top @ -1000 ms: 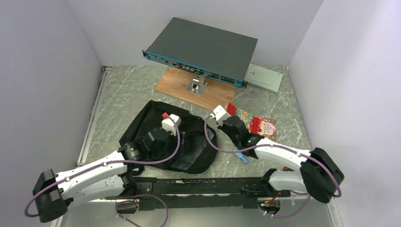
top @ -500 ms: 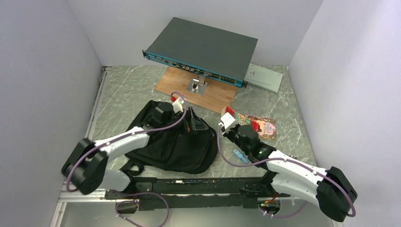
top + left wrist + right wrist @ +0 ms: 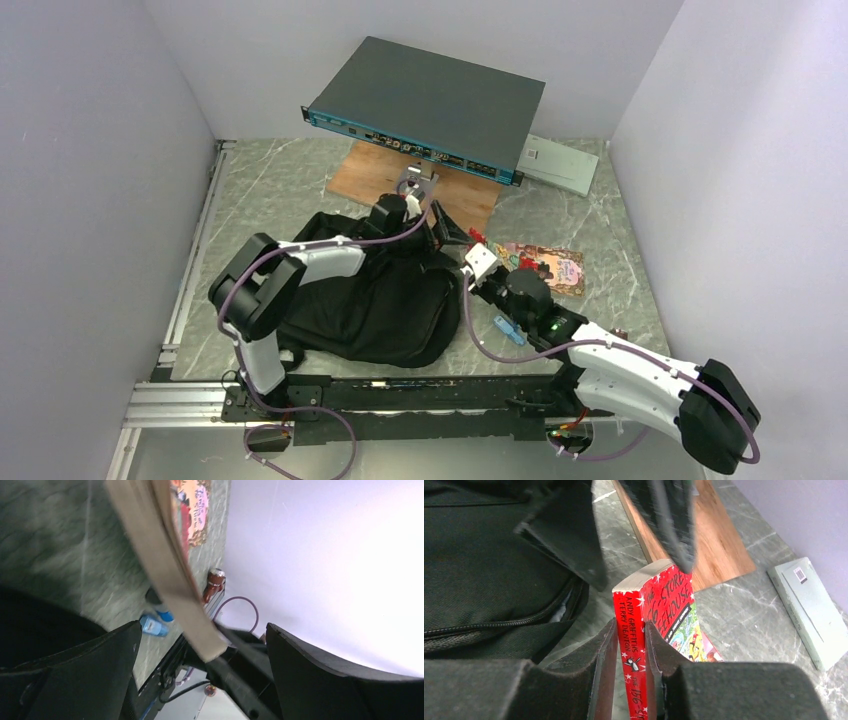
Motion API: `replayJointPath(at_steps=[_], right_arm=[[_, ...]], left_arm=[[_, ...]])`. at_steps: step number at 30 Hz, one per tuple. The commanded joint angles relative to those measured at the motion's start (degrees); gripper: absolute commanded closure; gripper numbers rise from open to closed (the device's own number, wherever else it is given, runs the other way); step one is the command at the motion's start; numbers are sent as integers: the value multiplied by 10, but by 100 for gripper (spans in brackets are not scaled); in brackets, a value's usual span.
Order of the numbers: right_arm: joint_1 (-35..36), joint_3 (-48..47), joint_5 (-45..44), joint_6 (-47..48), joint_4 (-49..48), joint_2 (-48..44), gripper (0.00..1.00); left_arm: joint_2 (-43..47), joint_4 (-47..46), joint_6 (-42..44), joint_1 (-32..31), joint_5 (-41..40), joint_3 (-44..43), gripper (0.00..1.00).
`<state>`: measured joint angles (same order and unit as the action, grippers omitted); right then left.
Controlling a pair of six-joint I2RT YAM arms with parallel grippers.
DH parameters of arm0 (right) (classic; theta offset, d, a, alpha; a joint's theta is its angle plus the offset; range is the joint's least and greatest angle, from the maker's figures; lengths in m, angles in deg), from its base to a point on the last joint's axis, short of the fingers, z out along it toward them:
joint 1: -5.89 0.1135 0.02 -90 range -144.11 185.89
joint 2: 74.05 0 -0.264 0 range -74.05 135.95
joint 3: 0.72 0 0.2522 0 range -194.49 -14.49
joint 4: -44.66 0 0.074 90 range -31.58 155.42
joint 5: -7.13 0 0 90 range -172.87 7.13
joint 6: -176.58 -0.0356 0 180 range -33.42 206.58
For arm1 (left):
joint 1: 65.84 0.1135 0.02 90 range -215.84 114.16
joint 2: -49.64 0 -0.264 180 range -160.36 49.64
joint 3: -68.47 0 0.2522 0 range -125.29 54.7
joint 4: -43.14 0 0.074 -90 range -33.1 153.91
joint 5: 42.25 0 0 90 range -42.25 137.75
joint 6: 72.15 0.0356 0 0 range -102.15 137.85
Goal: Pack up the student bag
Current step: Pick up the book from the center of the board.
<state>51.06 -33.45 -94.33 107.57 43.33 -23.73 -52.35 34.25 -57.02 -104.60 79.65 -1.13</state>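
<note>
Right gripper (image 3: pixel 631 630) first: its pads are clamped on the spine of the red paperback (image 3: pixel 663 597), the author names readable between them. The book stands on edge, and its cream page block shows at the end away from the wrist.

Over to the left gripper (image 3: pixel 203 626). Its jaws are spread as wide as they go. In its own wrist view the paperback's tan page edge runs diagonally through the gap between the two black fingers (image 3: pixel 80 665). From the right wrist, one of those fingers overlaps the book's far corner, though whether it touches cannot be told.

From above, the student bag (image 3: pixel 385 305) lies slumped on the marbled table (image 3: pixel 270 190) at about 8 o'clock from the centre. The left arm stretches right across the bag towards 2 o'clock. The held book sits just off the bag's 2 o'clock corner, outside it. A curved zip line shows on the bag's near side in the right wrist view.

At 3 o'clock from the paperback a colourful cover (image 3: pixel 560 266) lies flat on the table. A small blue item (image 3: pixel 508 331) rests beside the right forearm. At 12 o'clock, the grey rack unit (image 3: pixel 430 95) sits above a wooden board (image 3: pixel 460 200), with a pale flat box (image 3: pixel 560 163) to its right.
</note>
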Motion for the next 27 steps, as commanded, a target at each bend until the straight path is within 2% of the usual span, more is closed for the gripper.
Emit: replayJointPath(at_steps=[1,7,9,11,13,14,15,17,18,21,23,27], right_arm=[[23,2,-5,9,-39,-19,100],[54,-2,-40,27,-31,-21,100],[63,-3,-46,32,-32,-16,100],[77,-10,-52,37,-23,-11,100],[88,-22,-55,33,-1,-7,100],[93,-26,-59,25,11,-7,95],[101,-26,-63,19,16,-10,86],[107,-20,-70,-2,14,-18,60],[107,-24,-76,-17,22,-20,50],[108,-65,-77,-69,104,-15,3],[112,-100,-75,-120,174,-17,0],[113,-147,-112,-279,259,-51,0]], left_arm=[[-41,0,-22,-15,13,-63,2],[-79,-22,-63,-34,17,-69,8],[-81,-29,-66,-41,7,-64,15],[-84,-35,-65,-42,4,-63,29],[-80,-56,-68,-42,1,-52,47],[-73,-62,-65,-42,-5,-44,54],[-66,-70,-56,-43,-10,-36,60],[-53,-66,-34,-41,-13,-30,75],[-50,-60,-24,-40,-12,-28,81],[-39,-66,-14,-37,0,-21,95],[-24,-75,-6,-35,2,-6,100],[16,-51,55,-20,-1,-4,100]])
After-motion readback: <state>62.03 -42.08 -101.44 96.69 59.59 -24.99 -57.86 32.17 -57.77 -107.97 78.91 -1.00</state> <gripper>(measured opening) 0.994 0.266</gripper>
